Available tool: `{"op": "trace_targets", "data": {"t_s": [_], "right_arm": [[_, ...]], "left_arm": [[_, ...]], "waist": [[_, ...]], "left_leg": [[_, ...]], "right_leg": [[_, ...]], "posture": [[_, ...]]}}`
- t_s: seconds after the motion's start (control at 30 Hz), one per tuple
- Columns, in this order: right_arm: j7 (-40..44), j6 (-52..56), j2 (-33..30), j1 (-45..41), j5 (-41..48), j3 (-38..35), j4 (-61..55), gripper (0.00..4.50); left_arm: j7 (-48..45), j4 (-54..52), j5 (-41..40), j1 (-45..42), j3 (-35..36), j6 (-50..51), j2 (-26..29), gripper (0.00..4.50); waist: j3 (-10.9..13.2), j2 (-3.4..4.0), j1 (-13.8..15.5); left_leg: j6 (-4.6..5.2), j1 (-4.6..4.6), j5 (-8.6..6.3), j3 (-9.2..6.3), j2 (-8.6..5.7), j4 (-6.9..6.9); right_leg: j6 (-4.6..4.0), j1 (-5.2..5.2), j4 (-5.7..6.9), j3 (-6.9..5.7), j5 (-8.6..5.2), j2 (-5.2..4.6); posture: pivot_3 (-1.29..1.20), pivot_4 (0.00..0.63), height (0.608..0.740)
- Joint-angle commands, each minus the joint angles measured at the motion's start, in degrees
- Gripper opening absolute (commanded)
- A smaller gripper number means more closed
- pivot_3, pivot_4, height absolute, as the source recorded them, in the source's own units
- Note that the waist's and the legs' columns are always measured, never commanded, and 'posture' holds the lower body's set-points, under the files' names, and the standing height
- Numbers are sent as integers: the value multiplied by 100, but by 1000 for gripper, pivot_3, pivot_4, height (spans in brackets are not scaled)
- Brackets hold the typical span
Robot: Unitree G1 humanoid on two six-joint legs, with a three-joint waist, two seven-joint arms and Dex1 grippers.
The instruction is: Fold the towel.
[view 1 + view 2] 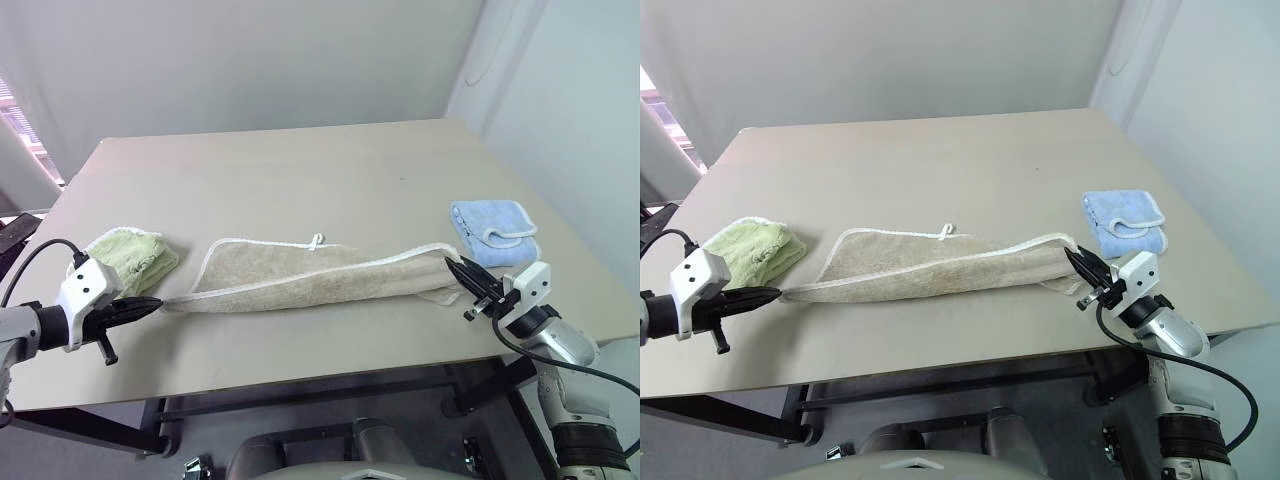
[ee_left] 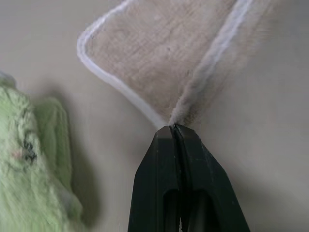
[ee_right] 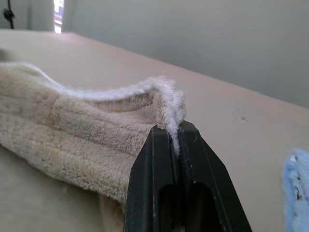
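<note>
The worktop (image 1: 300, 170) is carrying three cloths. The towel (image 1: 310, 275), beige with white corded edging, is lying stretched across the near middle of it, its long axis running from the robot's left to its right, with a small white loop (image 1: 317, 240) at its far edge. A green folded towel (image 1: 130, 255) is sitting just beside its left end and a blue folded towel (image 1: 492, 228) near its right end.

The left hand (image 1: 150, 303) is clenched on the towel's left corner and the right hand (image 1: 462, 272) is clenched on its right corner, so each arm is holding the end nearer to it and the cloth is spanning the gap between them, apparently already doubled lengthwise. The coming move is probably letting go of the left end while the right hand keeps hold of its own.

The left wrist view is showing two corded edges meeting at the pinch; the right wrist view is showing the cord curling up between the fingertips (image 3: 164, 145), lifted off the surface.
</note>
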Motion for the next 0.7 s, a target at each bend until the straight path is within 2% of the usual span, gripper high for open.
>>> {"op": "trace_targets", "data": {"t_s": [0.03,0.17,0.3,0.53,0.63,0.7], "right_arm": [[-489,661,130,-479,626,-217,-841,0],[-738,838,86,-1098,525,-207,-777,0],[-769,1057,-113,-1545,278,-102,-481,0],[-375,1189,-196,-1260,133,200,-643,0],[-337,1144,-130,-1229,89,264,-568,0],[-351,1121,-90,-1248,48,280,-544,0]], "left_arm": [[224,-17,-280,-551,278,319,48,15],[420,234,-387,-1254,245,549,14,15],[451,396,-336,-1568,99,602,26,15],[109,92,-87,-1075,-359,170,-49,15],[32,-36,-188,-987,-503,297,-135,15],[17,-113,-198,-975,-607,353,-181,619]], "waist": [[4,3,18],[2,0,68],[2,0,100],[0,-3,134],[1,-4,128],[1,-3,128]], "left_leg": [[0,1,0,-1,-1,7],[0,19,0,-10,-4,22],[0,18,1,-10,-6,23],[1,-4,-3,11,-11,-3],[1,-3,-3,12,-10,7],[1,7,-3,12,-9,19]], "right_leg": [[0,-1,7,0,0,2],[10,16,13,-3,-4,8],[8,18,10,-2,-3,6],[10,-4,8,-2,-10,8],[7,-3,10,-1,-11,8],[8,8,12,-1,-9,6]], "posture": [[0,0,729],[0,0,729],[0,0,729],[0,0,729],[0,0,729],[0,0,729]]}}
